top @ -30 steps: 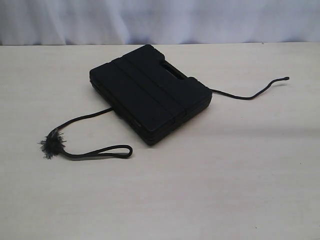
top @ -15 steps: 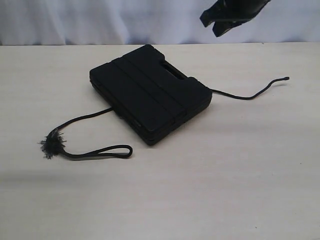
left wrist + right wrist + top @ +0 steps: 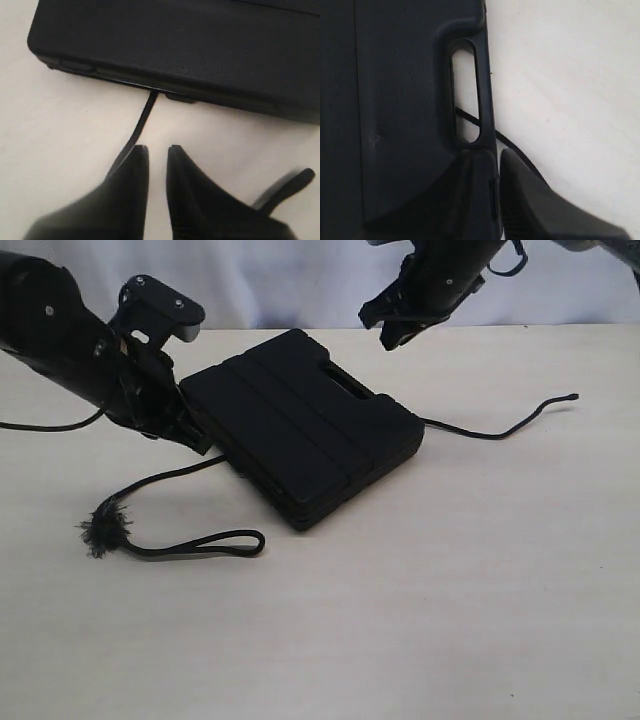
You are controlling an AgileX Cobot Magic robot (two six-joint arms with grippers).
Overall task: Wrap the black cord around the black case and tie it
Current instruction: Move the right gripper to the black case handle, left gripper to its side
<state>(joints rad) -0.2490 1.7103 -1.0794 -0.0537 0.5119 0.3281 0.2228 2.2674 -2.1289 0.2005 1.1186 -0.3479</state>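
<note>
Exterior view: the black case (image 3: 300, 425) lies flat on the pale surface (image 3: 450, 590), slightly above and left of the frame's centre. The black cord (image 3: 170, 475) passes under it. One end curves out to the lower left, to a frayed knot (image 3: 103, 530) and a small loop (image 3: 215, 543). The other end trails off toward the right edge. The left hand (image 3: 192, 436) sits low at the case's left corner, just above where the cord comes out. The right hand (image 3: 380, 330) hangs over the case's far edge at the top of the frame.

Left wrist view: the left hand (image 3: 158, 150) has its fingers (image 3: 135, 170) a narrow gap apart and grips nothing. The cord (image 3: 142, 120) emerges from under the case (image 3: 175, 45) and runs beside one fingertip – whether they touch, I cannot tell.

Right wrist view: the right hand (image 3: 497, 155) shows only a thin slit between its fingers and is empty. It hovers by the handle cutout (image 3: 465, 95) of the case (image 3: 395, 100) – the cord (image 3: 515, 147) runs beneath the cutout and out onto the surface (image 3: 570, 75)
</note>
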